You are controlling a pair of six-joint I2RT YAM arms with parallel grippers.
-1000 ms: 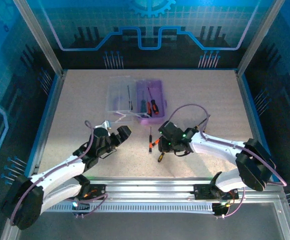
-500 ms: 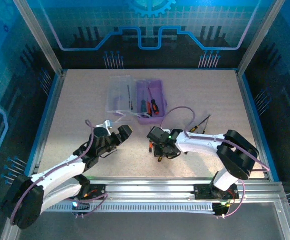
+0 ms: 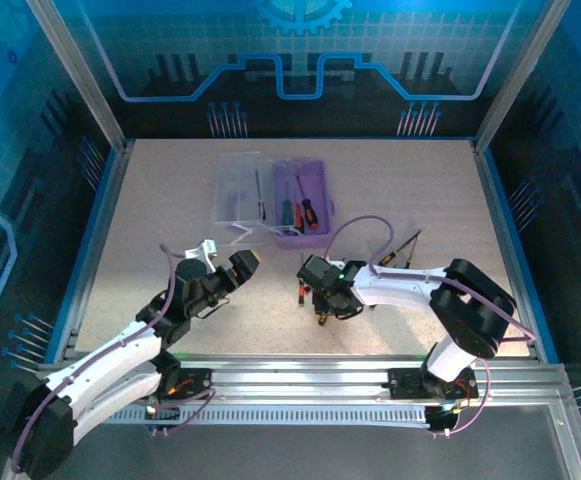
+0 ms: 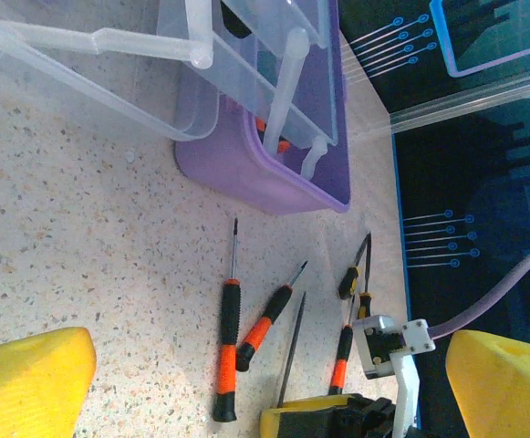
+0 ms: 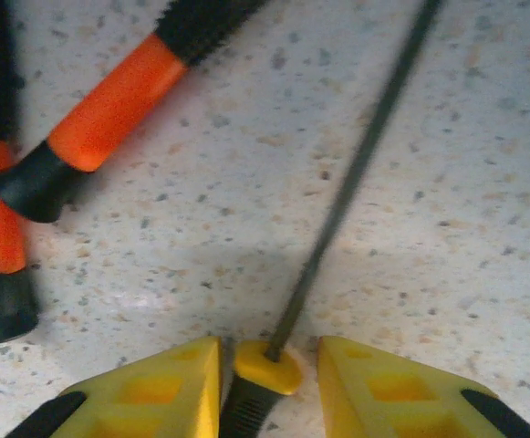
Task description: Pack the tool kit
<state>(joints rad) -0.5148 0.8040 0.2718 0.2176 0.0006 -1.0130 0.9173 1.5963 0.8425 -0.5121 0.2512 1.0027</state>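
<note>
The purple case (image 3: 310,205) lies open at the table's middle back, its clear lid (image 3: 240,188) folded out to the left. A few screwdrivers (image 3: 301,212) rest inside it. My right gripper (image 3: 321,306) is low on the table and open. Its yellow fingers (image 5: 146,392) stand on either side of a yellow-collared screwdriver (image 5: 266,367), with small gaps on both sides. Two black-and-orange screwdrivers (image 5: 100,114) lie just to its left. My left gripper (image 3: 244,263) hovers open to the left of them, holding nothing. Its view takes in the case (image 4: 274,178) and the loose screwdrivers (image 4: 226,347).
Two more yellow-collared screwdrivers (image 3: 402,248) lie to the right, behind the right forearm. Another orange-banded one (image 4: 341,351) lies beside the right gripper's body (image 4: 337,420). The case handle (image 3: 245,232) sticks out toward the left gripper. Metal frame posts border the table.
My right gripper has come down over the loose screwdrivers. My left gripper has risen slightly.
</note>
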